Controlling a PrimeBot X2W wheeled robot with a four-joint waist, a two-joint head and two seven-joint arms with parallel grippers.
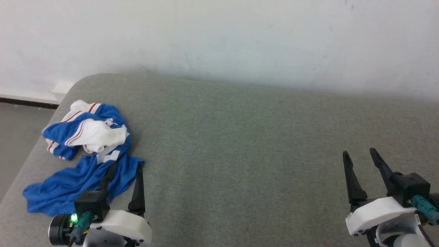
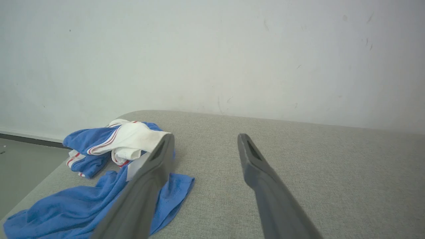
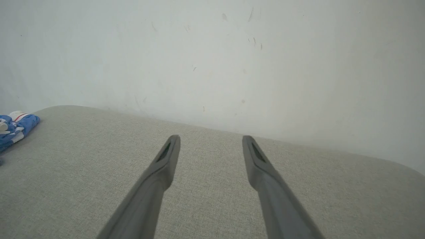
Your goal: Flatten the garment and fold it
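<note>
Well, nearest to me the left gripper (image 1: pixel 125 164) has its fingers (image 2: pixel 265 186) wide apart with nothing between them, over the near edge of the garment (image 1: pixel 85 171); whether a tip touches the cloth I cannot tell. The right gripper (image 1: pixel 358 151) is at the other side, well apart from the garment, its fingers also spread and empty above the bare grey tabletop (image 1: pixel 240 154). Further out, the garment lies crumpled at the left end of the tabletop, blue body toward me, white sleeve with red stripes bunched behind. Beyond is the pale wall (image 1: pixel 219 34). I judge that flattening is not yet begun. Next I must pinch a blue edge with the left fingers and bring the right arm across, so both can pull the cloth open.
</note>
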